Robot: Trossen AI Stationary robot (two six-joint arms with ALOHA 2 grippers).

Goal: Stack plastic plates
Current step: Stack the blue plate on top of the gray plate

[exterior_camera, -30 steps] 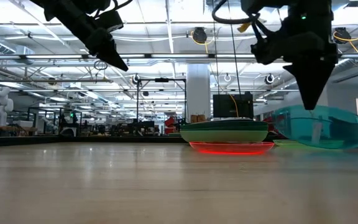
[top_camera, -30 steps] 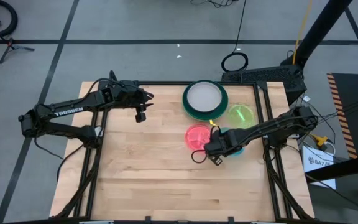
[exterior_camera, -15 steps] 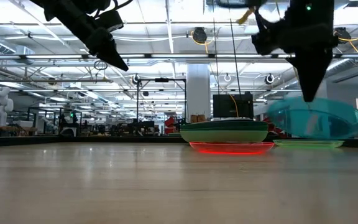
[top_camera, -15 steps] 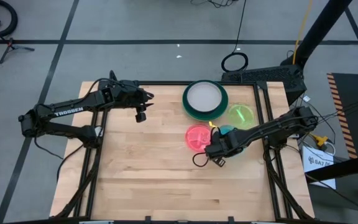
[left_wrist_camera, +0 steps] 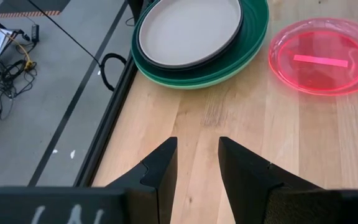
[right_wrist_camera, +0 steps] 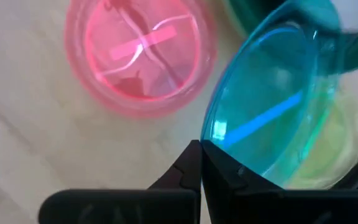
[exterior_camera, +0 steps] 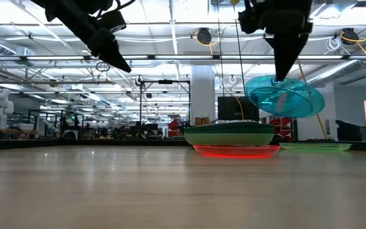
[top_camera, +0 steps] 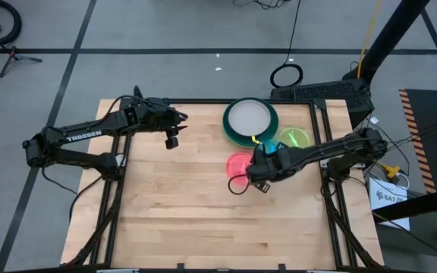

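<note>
High view: the left arm, lettered TROSSEN, reaches toward the table's upper left; its gripper is parted and empty. Right of centre, the right gripper pinches a blue plate beside the pink plate. The white plate lies in the dark green plate, top centre.

Low view: the blue plate hangs tilted, upper right.

Left wrist view: jaws apart, plates at top.

Right wrist view: jaws clenched on the blue rim.

Bright, even light falls from ceiling strip lamps, casting only soft shadows on the worktop. The blue plate looms blurred and glary in the right wrist view; far background stays hazy.
</note>
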